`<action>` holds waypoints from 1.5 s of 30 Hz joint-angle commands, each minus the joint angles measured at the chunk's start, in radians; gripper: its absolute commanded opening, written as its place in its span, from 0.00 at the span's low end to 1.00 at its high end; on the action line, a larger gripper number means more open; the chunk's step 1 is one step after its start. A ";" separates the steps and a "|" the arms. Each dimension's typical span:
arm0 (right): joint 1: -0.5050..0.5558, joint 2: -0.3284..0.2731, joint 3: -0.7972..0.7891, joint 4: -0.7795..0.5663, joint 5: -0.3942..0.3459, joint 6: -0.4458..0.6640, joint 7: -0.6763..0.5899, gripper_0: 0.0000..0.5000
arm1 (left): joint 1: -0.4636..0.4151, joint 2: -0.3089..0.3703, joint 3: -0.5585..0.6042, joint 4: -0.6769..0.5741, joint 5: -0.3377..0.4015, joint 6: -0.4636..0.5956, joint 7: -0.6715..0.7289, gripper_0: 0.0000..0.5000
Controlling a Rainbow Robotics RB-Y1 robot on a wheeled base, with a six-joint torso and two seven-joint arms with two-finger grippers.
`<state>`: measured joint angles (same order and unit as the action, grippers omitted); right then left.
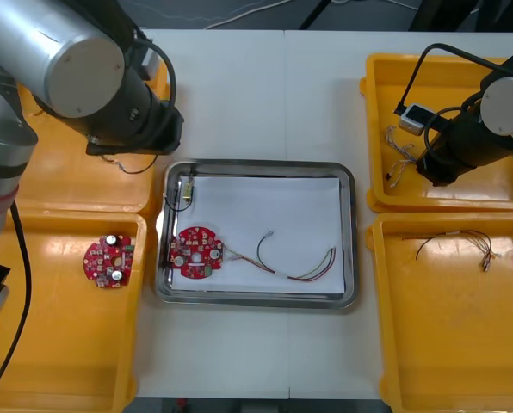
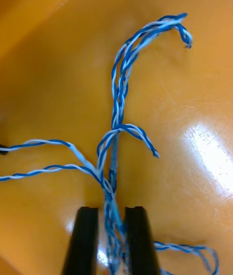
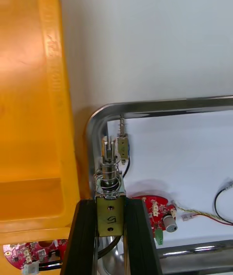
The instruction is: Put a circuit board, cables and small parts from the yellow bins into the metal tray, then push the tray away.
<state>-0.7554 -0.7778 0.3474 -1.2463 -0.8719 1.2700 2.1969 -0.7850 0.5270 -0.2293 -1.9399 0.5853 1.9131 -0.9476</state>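
Table (image 1: 239,86), tray (image 1: 349,224) with circuit board (image 1: 196,252) and cable (image 1: 312,267), left jaws clamping small metal part (image 3: 109,182), right jaws pinching twisted cable (image 2: 118,105)

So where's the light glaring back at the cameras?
Right wrist view: glare on the yellow bin beside the twisted blue and white cable in the right gripper. Left wrist view: the rim of the metal tray gleams past the small metal part in the left gripper.

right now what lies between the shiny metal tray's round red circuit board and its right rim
Front view: a thin red and yellow cable on the white liner.
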 commanded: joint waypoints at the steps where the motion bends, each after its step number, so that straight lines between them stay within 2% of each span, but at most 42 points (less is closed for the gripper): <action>1: 0.004 0.005 0.005 -0.007 0.005 -0.011 0.018 0.00 | 0.004 0.051 0.102 0.013 0.013 0.007 -0.171 0.00; 4: 0.004 0.005 0.005 -0.007 0.005 -0.009 0.018 0.00 | 0.004 0.061 0.120 0.032 0.007 0.007 -0.184 0.00; 11: -0.002 -0.003 -0.036 -0.028 0.004 0.028 0.024 0.00 | 0.004 0.061 0.125 0.090 -0.062 0.007 -0.157 0.00; 23: -0.042 -0.020 -0.188 -0.142 0.037 0.312 0.009 0.00 | 0.004 0.064 0.125 0.078 -0.021 0.007 -0.152 0.00; 45: -0.078 -0.021 -0.398 -0.369 0.136 0.650 -0.058 0.00 | 0.004 0.059 0.125 0.056 0.016 0.007 -0.140 0.00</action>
<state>-0.7708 -0.7779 -0.0009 -1.5736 -0.7470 1.8991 2.1815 -0.7841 0.5541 -0.1237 -1.8460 0.5922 1.9132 -1.0958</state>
